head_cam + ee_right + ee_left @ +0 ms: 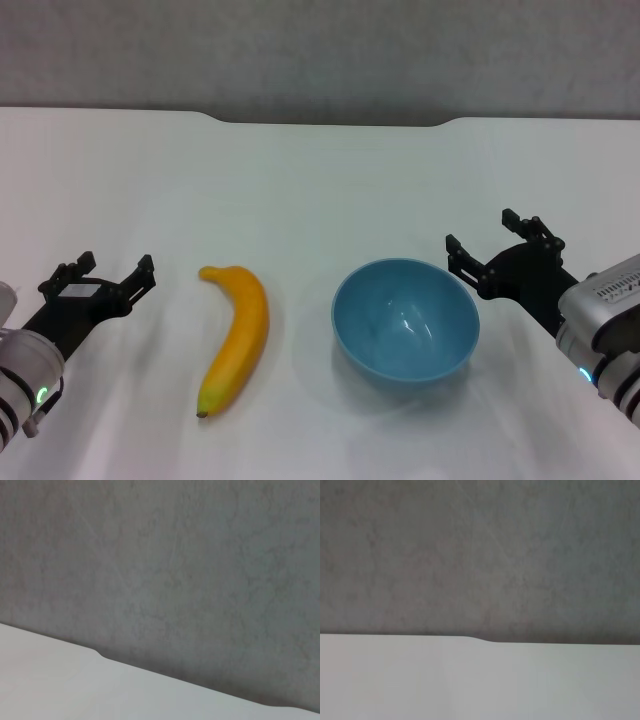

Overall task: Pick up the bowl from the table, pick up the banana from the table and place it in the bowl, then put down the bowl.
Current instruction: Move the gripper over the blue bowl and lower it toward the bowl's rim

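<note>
The bowl (405, 321) sits on the counter (320, 180), the banana (236, 338) lying just left of it. The right claw (496, 246) is spread open and empty beside the bowl's right rim. The left claw (104, 268) is open and empty, left of the banana.

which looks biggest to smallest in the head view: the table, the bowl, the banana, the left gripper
1. Large plain white table.
2. Round light-blue bowl, the broadest patch of the rest.
3. Long curved yellow banana, longer than the bowl is wide, but thin.
4. Open black left gripper, though it seems raised nearer the camera, so this rank is unsure.
</note>
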